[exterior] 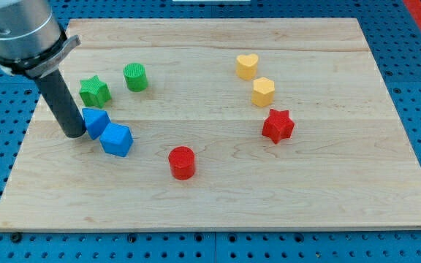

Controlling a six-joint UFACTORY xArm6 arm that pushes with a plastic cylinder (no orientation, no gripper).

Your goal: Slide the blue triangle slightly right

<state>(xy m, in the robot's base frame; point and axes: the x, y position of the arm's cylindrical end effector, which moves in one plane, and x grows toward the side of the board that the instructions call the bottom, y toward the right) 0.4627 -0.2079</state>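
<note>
One blue triangle (pixel 95 121), smooth, my tip (pixel 74 134) touching its left

The surface (pixel 218 190) is pale wood with a straight grain. On it sit two blue blocks, a triangle (pixel 95 121) and a cube (pixel 117 139); a green star (pixel 93 91) and green cylinder (pixel 135 77); a yellow heart (pixel 247 66) and yellow hexagon (pixel 263 91); a red star (pixel 277 125) and red cylinder (pixel 182 162). My tip (pixel 74 133) is dark grey.
</note>
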